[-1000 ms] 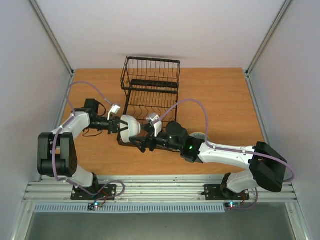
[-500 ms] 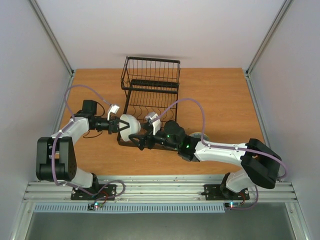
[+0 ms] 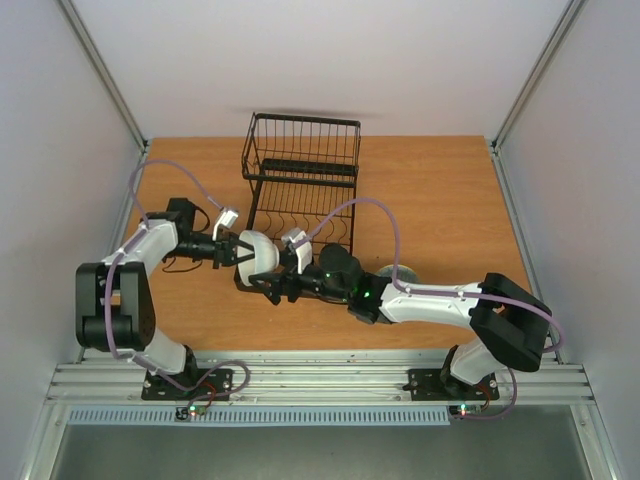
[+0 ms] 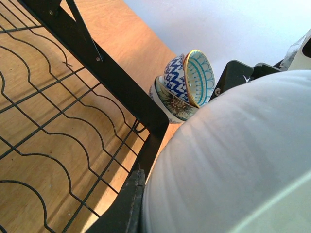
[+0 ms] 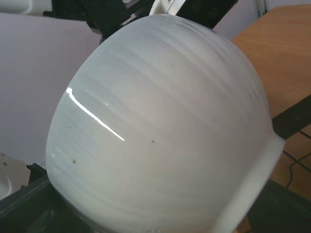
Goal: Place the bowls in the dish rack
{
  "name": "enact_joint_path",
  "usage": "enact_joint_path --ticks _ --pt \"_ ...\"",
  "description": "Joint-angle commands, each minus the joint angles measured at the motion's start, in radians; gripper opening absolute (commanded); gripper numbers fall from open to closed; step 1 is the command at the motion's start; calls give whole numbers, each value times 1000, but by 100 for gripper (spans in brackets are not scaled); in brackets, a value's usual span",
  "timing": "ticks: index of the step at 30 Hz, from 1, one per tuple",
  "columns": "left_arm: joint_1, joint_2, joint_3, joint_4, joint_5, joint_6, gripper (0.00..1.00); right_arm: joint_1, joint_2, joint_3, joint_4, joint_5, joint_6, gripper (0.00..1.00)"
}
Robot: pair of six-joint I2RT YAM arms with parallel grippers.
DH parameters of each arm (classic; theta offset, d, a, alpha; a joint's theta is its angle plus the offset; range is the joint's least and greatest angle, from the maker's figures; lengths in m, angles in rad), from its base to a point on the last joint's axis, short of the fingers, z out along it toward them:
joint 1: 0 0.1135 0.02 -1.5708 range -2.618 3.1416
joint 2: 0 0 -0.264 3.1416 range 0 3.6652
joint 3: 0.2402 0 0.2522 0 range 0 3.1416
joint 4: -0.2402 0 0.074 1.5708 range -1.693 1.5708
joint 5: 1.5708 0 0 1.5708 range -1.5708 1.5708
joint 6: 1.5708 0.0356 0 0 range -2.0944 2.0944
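My left gripper [image 3: 238, 250] is shut on the rim of a plain white bowl [image 3: 257, 250] and holds it on its side at the near left corner of the black wire dish rack [image 3: 302, 188]. My right gripper [image 3: 272, 284] stands open just in front of that bowl. In the right wrist view the white bowl [image 5: 160, 126] fills the frame, with dark fingers [image 5: 22, 204] at its lower edges. In the left wrist view the same bowl [image 4: 233, 160] sits against one finger [image 4: 127, 204], beside the rack's frame [image 4: 116, 77].
Two patterned bowls [image 4: 187, 80] lie nested on the table beyond the rack's corner. In the top view, bowls [image 3: 398, 272] show partly behind the right forearm. The rack's tall basket end [image 3: 303, 140] faces the far wall.
The right arm has reached further left, bringing its open gripper up to the white bowl. The left gripper with the bowl has hardly moved.
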Motion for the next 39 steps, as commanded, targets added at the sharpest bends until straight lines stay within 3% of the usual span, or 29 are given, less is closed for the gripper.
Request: enact_joint_path --ticks 1,2,6,10,15,17,19,20,22,23,24,28,31,33,35,39 --pt "-4 49 66 -272 127 265 1 3 -14 16 28 11 6 89" --pt "-5 60 76 -307 130 310 1 3 -14 16 33 11 6 84" --pt "-5 115 116 -444 137 444 1 3 -22 8 48 23 8 47" --pt "0 168 158 -573 143 585 0 3 -41 7 32 56 -1 3" --pt "15 186 175 -532 140 555 0 3 -77 72 -182 145 -64 1" --pt "20 175 166 -438 131 467 0 3 -86 117 -294 201 -102 1" --pt "22 138 118 -226 96 320 0 4 -83 175 -420 259 -145 1" --pt "21 101 63 -13 57 123 1 4 -78 208 -488 296 -163 1" --pt "15 -27 -128 564 -172 -333 1 3 -62 271 -598 360 -202 1" --pt "14 -92 -189 737 -273 -598 0 3 -55 291 -639 390 -218 1" --pt "15 -131 -195 743 -307 -658 0 3 -44 310 -671 417 -237 1" --pt "24 -145 -169 684 -330 -639 1 3 8 380 -789 542 -306 1" --pt "26 -120 -183 734 -384 -668 13 3 65 426 -857 655 -359 1" --pt "27 -104 -175 741 -383 -680 16 1 81 431 -851 687 -386 1" --pt "26 -92 -174 750 -373 -690 14 -1 89 423 -838 681 -393 1" --pt "28 -96 -175 748 -357 -690 0 -2 93 419 -826 655 -376 1"
